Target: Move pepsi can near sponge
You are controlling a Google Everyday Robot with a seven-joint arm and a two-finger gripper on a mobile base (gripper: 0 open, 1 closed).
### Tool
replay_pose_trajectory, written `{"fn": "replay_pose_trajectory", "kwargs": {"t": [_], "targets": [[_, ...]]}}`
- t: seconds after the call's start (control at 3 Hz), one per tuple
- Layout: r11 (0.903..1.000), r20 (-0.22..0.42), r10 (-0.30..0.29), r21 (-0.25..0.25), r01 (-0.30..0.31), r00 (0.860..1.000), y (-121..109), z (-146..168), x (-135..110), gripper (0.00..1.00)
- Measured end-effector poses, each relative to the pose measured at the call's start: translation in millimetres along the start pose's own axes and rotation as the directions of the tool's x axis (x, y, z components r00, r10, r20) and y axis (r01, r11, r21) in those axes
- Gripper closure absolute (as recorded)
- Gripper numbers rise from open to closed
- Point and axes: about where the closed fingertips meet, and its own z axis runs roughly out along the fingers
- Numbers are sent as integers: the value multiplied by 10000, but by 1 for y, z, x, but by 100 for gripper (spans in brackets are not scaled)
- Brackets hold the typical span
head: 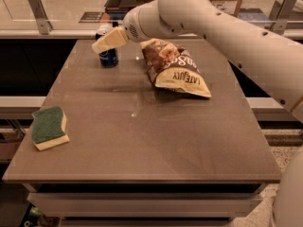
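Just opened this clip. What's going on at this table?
A single robot arm reaches in from the right, with its gripper at the upper part of the pepsi can. The gripper is open and does not have hold of the can. The can stands upright at the far left of the table, with a chip bag lying to its right. The sponge lies at the near left edge, well apart from the can, so the move is not yet done.
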Motion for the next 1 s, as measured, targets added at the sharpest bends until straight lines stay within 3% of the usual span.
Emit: {"fn": "replay_pose_trajectory", "kwargs": {"t": [0.33, 1.0], "targets": [[9998, 252, 199, -102, -196, 9995, 3, 26, 10, 0], [9994, 674, 193, 290, -213, 9975, -7, 62, 25, 0]]}}
